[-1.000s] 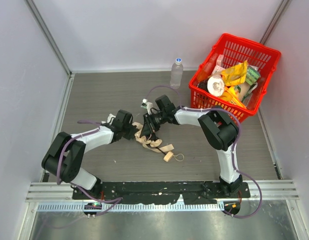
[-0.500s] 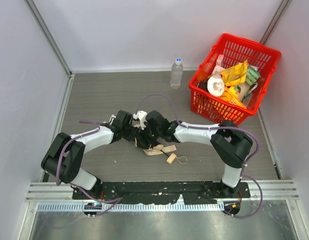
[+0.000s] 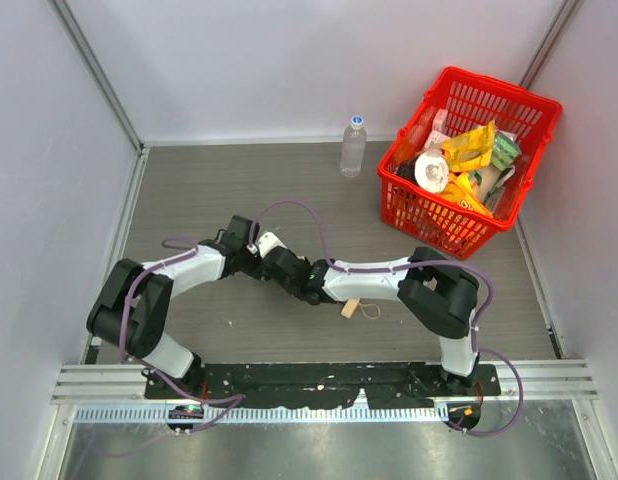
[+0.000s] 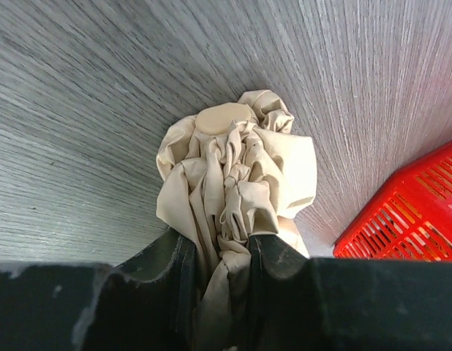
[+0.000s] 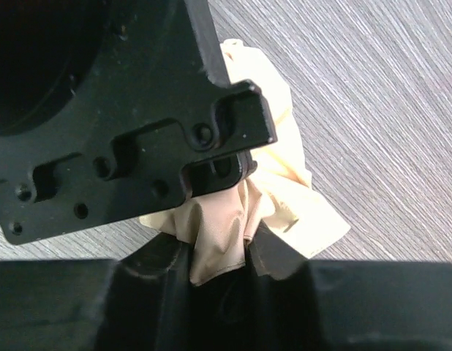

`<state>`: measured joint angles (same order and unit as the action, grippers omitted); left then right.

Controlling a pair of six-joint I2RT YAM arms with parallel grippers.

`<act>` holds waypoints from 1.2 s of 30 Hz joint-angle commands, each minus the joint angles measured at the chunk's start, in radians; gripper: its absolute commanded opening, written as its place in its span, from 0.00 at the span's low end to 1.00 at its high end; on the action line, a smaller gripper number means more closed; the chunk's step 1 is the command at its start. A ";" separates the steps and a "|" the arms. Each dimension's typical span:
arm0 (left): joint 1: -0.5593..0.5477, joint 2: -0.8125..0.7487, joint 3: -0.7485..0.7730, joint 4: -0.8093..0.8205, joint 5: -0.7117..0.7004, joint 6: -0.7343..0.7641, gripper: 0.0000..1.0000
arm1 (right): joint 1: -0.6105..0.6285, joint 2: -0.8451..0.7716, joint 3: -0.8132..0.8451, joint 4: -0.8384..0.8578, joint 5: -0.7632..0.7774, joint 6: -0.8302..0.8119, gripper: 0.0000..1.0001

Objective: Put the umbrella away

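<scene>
The umbrella [image 4: 233, 168] lay on the table [image 3: 189, 190], its bunched fabric end pinched by both the left gripper [image 4: 219, 252] and the right gripper [image 5: 219, 256] — close together — its handle [image 3: 350, 308] trailing toward the right arm's base.

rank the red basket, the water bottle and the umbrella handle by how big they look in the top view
1. red basket, by far the largest
2. water bottle
3. umbrella handle, smallest: a small beige nub with its loop
</scene>
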<state>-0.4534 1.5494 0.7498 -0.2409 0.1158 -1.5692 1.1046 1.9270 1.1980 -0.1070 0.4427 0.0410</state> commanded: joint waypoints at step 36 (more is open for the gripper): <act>-0.129 -0.218 -0.124 -0.081 -0.206 0.065 1.00 | -0.393 0.104 -0.169 0.223 -1.274 0.477 0.01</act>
<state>-0.5323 1.3323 0.6189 -0.2359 -0.0517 -1.4311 0.7128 1.9587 1.0603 0.1497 -0.7788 0.4282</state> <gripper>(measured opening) 0.994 0.234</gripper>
